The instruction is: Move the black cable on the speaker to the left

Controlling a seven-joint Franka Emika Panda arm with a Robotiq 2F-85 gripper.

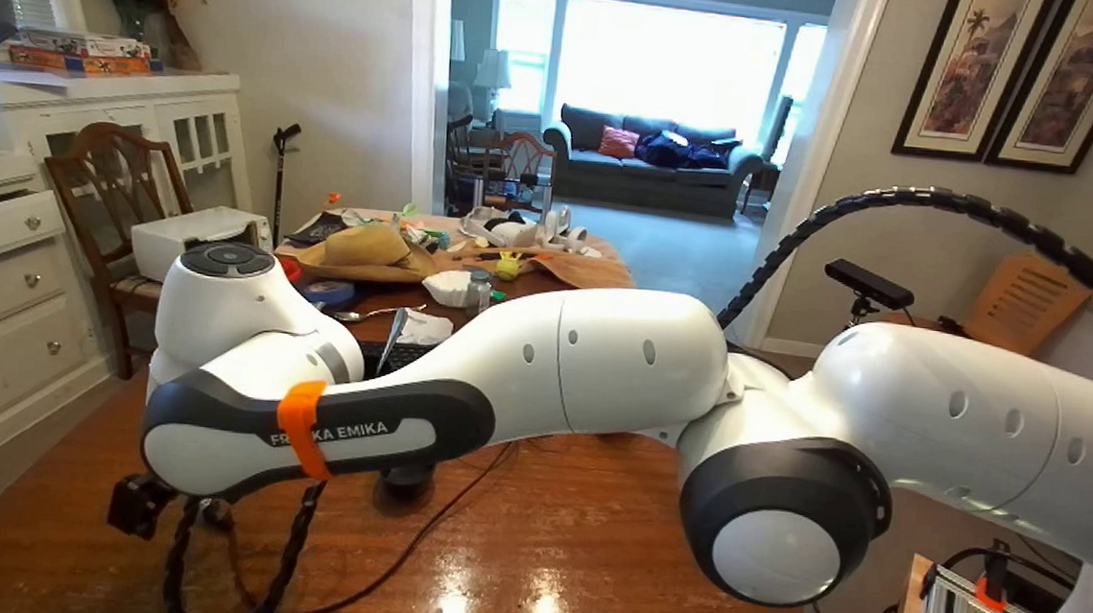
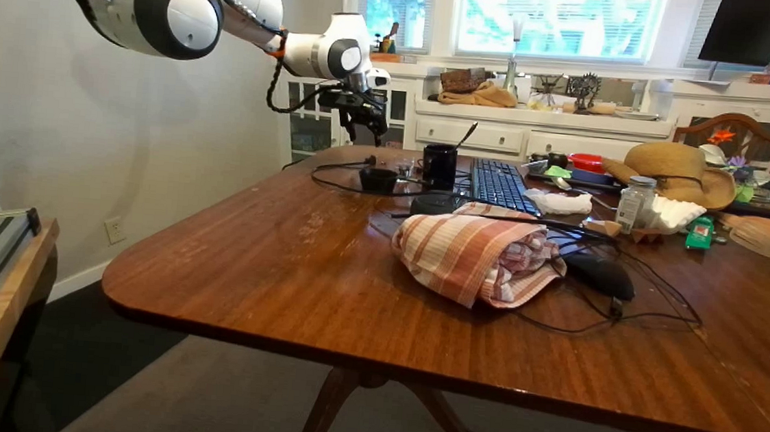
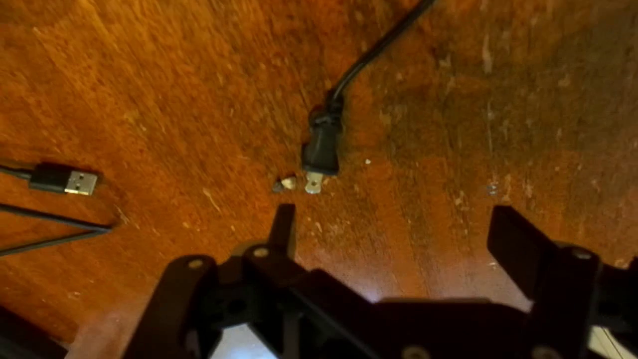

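Observation:
The black cable (image 2: 339, 186) (image 1: 415, 540) lies in a loose loop on the wooden table in both exterior views; it also runs beside the arm here. Its plug (image 3: 321, 144) lies flat in the middle of the wrist view, with a metal prong toward me. A small black stubby cup stands inside the cable's curve and shows partly below the arm (image 1: 406, 479). It is not identifiable in the wrist view. My gripper (image 3: 393, 207) is open and empty, above the table (image 2: 366, 135) near the plug, which is ahead of the left fingertip.
A black mug (image 2: 439, 165) with a spoon, a keyboard (image 2: 497, 184) and the speaker, a black round puck (image 2: 433, 203), stand near the small cup. A striped cloth (image 2: 471, 250) and a mouse (image 2: 597, 274) with cords lie closer. A USB connector (image 3: 65, 180) lies left of the plug.

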